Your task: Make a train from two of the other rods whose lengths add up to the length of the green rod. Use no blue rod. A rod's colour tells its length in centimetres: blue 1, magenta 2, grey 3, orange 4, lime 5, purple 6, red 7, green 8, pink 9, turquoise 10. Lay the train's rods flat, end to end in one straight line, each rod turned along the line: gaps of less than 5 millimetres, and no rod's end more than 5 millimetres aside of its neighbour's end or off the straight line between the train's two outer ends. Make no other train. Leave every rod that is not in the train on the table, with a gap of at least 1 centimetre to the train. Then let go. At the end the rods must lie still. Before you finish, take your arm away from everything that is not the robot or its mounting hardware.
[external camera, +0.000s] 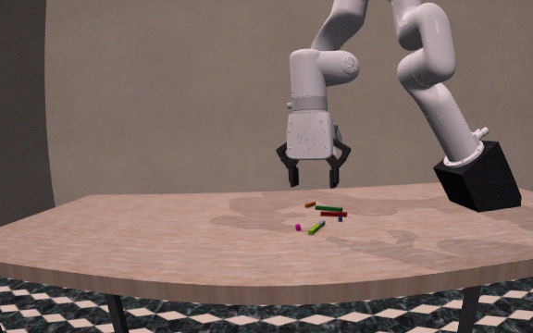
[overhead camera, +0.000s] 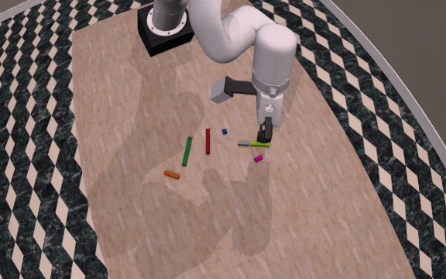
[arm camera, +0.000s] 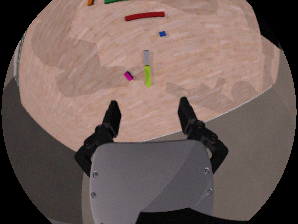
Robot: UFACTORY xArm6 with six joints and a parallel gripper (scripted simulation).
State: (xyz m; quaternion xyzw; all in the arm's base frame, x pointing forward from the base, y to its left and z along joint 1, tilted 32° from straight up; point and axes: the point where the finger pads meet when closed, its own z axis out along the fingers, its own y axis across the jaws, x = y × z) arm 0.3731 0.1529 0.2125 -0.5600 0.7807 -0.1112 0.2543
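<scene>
Jaws spread and empty above the bench, grey and lime rods lying end to end below.

Going left to right in the top view, the orange rod [overhead camera: 172, 174] lies nearest the bench's left edge, then the green rod [overhead camera: 186, 151], slightly tilted, and the red rod [overhead camera: 207, 141] beside it but apart. The small blue rod [overhead camera: 224, 131] sits alone, on the side toward the arm's black base [overhead camera: 157, 43] at the far edge. Next, the grey rod [overhead camera: 243, 142] and lime rod [overhead camera: 259, 144] lie flat in one line, their ends meeting or nearly so. The magenta rod [overhead camera: 259, 158] rests near the lime rod's outer end, not touching it. The gripper [external camera: 313, 177] hangs well above the bench, jaws wide apart, gripping nothing.
</scene>
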